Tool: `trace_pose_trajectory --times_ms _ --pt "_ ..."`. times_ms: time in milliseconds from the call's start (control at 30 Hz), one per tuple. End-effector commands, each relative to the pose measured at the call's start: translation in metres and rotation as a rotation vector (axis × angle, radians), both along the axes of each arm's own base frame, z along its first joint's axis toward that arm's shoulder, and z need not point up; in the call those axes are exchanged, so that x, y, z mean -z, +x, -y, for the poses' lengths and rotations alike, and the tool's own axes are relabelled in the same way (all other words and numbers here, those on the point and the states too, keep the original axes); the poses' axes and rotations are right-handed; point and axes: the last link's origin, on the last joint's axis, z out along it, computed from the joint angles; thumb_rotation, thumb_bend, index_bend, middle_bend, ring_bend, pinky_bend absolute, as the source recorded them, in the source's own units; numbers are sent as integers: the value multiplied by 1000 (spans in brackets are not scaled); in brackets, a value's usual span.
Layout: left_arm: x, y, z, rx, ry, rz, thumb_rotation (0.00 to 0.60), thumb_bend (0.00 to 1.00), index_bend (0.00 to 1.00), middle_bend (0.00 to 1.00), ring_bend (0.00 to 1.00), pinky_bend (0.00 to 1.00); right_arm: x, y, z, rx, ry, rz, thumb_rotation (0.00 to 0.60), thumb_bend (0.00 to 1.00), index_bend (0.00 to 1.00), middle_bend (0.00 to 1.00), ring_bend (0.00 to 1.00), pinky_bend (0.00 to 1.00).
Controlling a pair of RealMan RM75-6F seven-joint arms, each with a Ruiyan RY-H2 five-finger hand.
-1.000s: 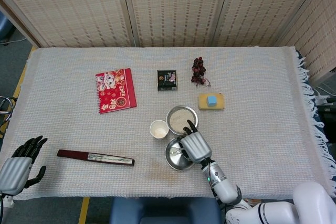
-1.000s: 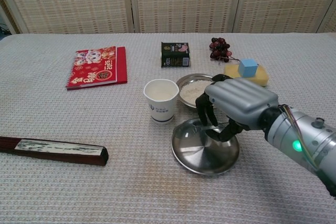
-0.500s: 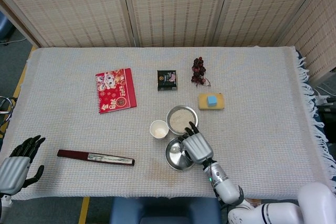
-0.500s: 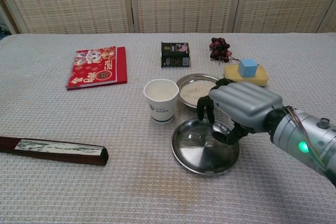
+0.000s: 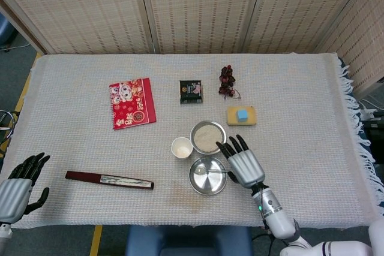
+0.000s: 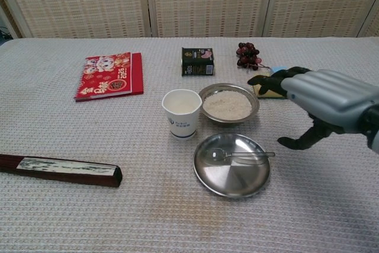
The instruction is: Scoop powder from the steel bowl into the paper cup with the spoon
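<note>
The steel bowl (image 5: 208,136) (image 6: 228,103) holds pale powder, and the white paper cup (image 5: 182,147) (image 6: 182,112) stands upright just to its left. In front of them a shallow steel plate (image 5: 200,184) (image 6: 232,182) carries the clear plastic spoon (image 5: 207,171) (image 6: 237,156), lying flat with its handle pointing right. My right hand (image 5: 244,163) (image 6: 323,96) hovers to the right of the plate, fingers spread, holding nothing and apart from the spoon. My left hand (image 5: 18,187) stays at the table's near left corner, fingers apart and empty.
A long dark sheath-like object (image 5: 109,179) (image 6: 59,169) lies at the front left. Further back are a red booklet (image 5: 132,102), a dark tin (image 5: 191,91), dark grapes (image 5: 227,81) and a yellow sponge (image 5: 241,116) bearing a blue cube.
My right hand has risen off the plate and moved right, its fingers spreading. The spoon now lies uncovered on the plate. My left hand has barely shifted.
</note>
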Motion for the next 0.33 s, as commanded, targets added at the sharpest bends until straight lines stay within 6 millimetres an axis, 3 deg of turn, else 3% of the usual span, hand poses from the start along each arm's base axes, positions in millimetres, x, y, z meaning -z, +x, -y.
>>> trace_pose_trajectory --times_ms 33,167,333 --pt "-4 0 -1 78 62 26 600 451 0 0 0 93 -111 -66 -78 160 -316 -11 600 187 0 0 0 0" --pt "0 -6 -3 46 49 6 600 439 0 0 0 90 -138 -92 -102 196 -418 15 600 182 0 0 0 0" --pt "6 -4 -8 27 38 -15 600 432 0 0 0 76 -151 -95 -101 192 -421 46 600 179 0 0 0 0"
